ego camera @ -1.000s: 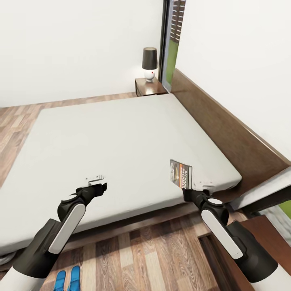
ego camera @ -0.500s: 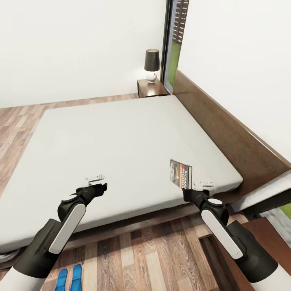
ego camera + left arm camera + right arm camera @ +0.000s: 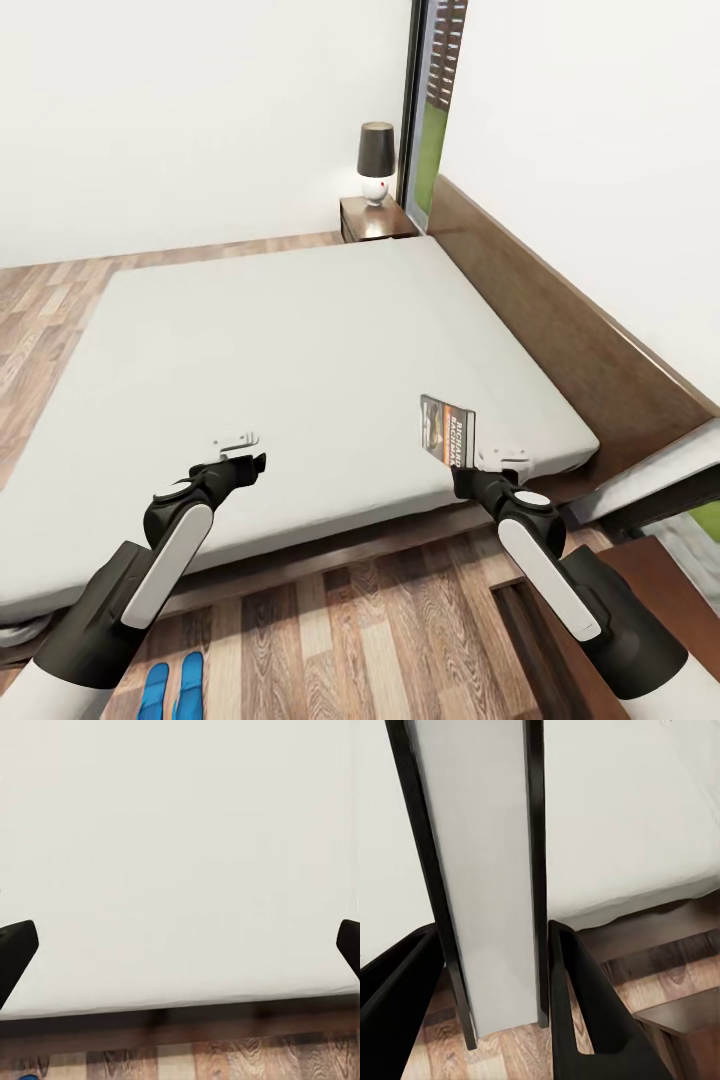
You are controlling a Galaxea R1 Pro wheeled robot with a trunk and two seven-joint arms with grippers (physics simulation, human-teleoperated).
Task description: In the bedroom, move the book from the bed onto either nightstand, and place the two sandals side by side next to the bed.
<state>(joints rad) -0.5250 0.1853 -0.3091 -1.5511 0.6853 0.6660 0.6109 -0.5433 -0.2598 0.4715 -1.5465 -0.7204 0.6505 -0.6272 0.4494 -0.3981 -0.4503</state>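
The book (image 3: 447, 430) stands upright just above the near right corner of the bed (image 3: 300, 330), orange and black cover facing left. My right gripper (image 3: 497, 459) is shut on it; in the right wrist view its grey page edge (image 3: 480, 870) sits between the two black fingers (image 3: 585, 1005). My left gripper (image 3: 238, 442) hovers open over the mattress's near edge, its fingers (image 3: 15, 949) wide apart with nothing between them. The two blue sandals (image 3: 170, 685) lie side by side on the floor in front of the bed. A nightstand (image 3: 372, 215) stands at the bed's far corner.
A dark-shaded lamp (image 3: 376, 160) with a white base stands on the far nightstand. The brown headboard (image 3: 560, 330) runs along the right wall. A dark-brown wooden piece of furniture (image 3: 650, 565) sits low beside my right arm. Plank floor (image 3: 380, 620) lies between me and the bed.
The whole picture shifted slightly from a camera move a second ago. Both arms and the book hold their places.
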